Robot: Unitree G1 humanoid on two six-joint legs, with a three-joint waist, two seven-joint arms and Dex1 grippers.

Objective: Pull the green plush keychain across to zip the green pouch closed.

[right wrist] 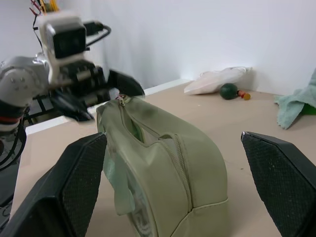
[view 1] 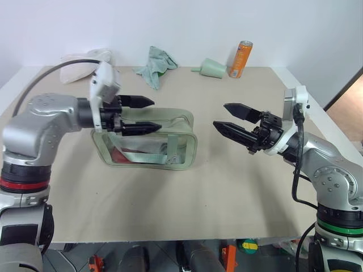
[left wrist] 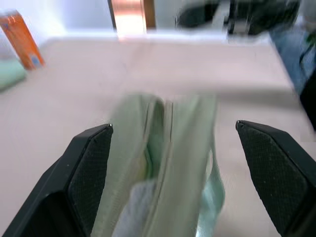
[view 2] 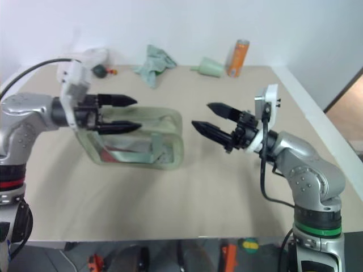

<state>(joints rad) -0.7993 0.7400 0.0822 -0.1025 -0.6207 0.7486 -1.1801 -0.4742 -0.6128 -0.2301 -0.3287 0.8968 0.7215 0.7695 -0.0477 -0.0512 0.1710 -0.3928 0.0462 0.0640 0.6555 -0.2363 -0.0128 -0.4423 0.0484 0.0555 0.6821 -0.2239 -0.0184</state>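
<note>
Clearly both claws gape empty: left gripper (view 1: pixel 144 115) over the green pouch (view 1: pixel 181 148), right gripper (view 1: pixel 229 119) apart. I risk snagging the strap handles while withdrawing.

Looks like a lab setup: plain white walls, a paper-covered test table (view 1: pixel 227 204), random props scattered along the back.

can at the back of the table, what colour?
Orange, with a silver top: the can shows best in the left eye view.
</note>
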